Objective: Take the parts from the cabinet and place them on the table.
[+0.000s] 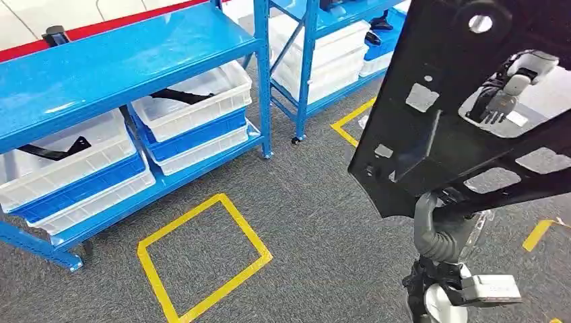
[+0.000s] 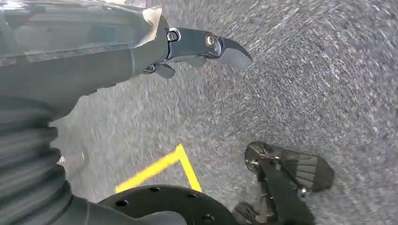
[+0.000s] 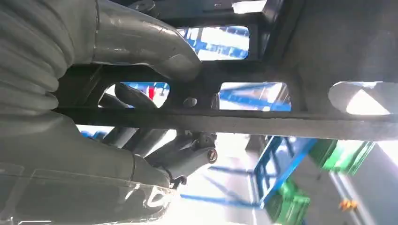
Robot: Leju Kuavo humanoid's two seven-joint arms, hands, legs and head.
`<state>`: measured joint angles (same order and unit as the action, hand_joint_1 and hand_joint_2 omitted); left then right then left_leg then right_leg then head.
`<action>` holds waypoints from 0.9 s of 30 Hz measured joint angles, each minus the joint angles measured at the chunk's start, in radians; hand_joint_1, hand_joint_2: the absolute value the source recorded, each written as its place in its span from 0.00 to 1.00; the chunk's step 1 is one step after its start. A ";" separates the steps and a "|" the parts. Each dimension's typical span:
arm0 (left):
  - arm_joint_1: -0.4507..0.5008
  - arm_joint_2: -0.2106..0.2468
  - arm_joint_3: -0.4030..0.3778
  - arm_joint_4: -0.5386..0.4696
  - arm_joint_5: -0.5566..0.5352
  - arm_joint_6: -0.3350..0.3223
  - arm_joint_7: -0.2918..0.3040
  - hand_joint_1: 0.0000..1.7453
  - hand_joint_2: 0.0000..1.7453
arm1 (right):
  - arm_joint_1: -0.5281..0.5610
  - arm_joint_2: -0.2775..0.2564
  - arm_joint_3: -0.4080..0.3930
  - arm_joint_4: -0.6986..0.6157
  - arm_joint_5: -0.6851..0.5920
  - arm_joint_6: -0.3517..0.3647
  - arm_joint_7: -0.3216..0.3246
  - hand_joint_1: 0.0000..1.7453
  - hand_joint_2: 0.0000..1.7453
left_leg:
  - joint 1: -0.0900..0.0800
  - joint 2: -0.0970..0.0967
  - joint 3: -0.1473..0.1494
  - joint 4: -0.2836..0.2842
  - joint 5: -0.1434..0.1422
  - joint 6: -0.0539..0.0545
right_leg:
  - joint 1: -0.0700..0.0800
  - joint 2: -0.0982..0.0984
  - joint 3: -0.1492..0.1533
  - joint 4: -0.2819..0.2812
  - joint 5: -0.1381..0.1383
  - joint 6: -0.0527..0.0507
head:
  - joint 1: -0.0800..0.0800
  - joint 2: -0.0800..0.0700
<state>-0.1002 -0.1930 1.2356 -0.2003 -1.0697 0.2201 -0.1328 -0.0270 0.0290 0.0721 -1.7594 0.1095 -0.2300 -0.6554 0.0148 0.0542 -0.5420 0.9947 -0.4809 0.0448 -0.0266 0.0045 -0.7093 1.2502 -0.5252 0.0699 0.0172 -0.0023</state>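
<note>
The right hand (image 3: pixel 141 108) is gripping a large black part (image 1: pixel 458 101), a flat panel with cut-out windows, holding it up at the right of the head view. In the right wrist view its thumb is pressing over one bar of the panel while the darker fingers (image 3: pixel 183 154) are curling under it. The left hand (image 2: pixel 141 51) is hanging over the grey carpet (image 1: pixel 316 215), holding nothing, one dark finger reaching out straight; whether the others are spread or curled I cannot tell. At upper left the blue cabinet (image 1: pixel 121 60) is carrying white bins (image 1: pixel 202 101), with more black parts (image 1: pixel 178 96) lying in them. A yellow tape square (image 1: pixel 202 259) is marking the floor at lower centre.
</note>
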 joint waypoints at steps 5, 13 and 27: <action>-0.001 0.003 -0.021 -0.001 -0.025 0.001 -0.018 0.00 1.00 | -0.005 0.012 -0.004 0.006 0.000 -0.006 0.001 1.00 1.00 | -0.012 0.047 0.010 0.003 -0.011 -0.027 | 0.009 -0.067 0.139 -0.248 0.074 -0.010 | -0.006 0.000; -0.002 0.005 -0.061 -0.001 -0.069 -0.013 -0.035 0.00 1.00 | 0.027 0.020 -0.040 -0.009 -0.002 -0.010 0.002 1.00 1.00 | 0.000 -0.057 -0.125 0.311 -0.172 -0.050 | 0.000 0.018 0.130 -0.252 0.086 -0.055 | -0.013 0.000; 0.008 0.019 -0.098 -0.001 -0.096 0.013 0.033 0.00 1.00 | 0.070 0.021 -0.069 -0.025 -0.025 -0.006 0.005 1.00 1.00 | 0.002 -0.046 -0.001 0.019 -0.015 0.001 | 0.006 0.009 -0.014 -0.010 -0.004 -0.021 | 0.003 0.000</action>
<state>-0.0922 -0.1739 1.1379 -0.2014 -1.1662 0.2335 -0.0996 0.0429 0.0496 0.0034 -1.7845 0.0843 -0.2365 -0.6500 0.0164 0.0079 -0.5430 1.0134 -0.4960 0.0460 -0.0204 0.0137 -0.7233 1.2400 -0.5291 0.0490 0.0198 -0.0023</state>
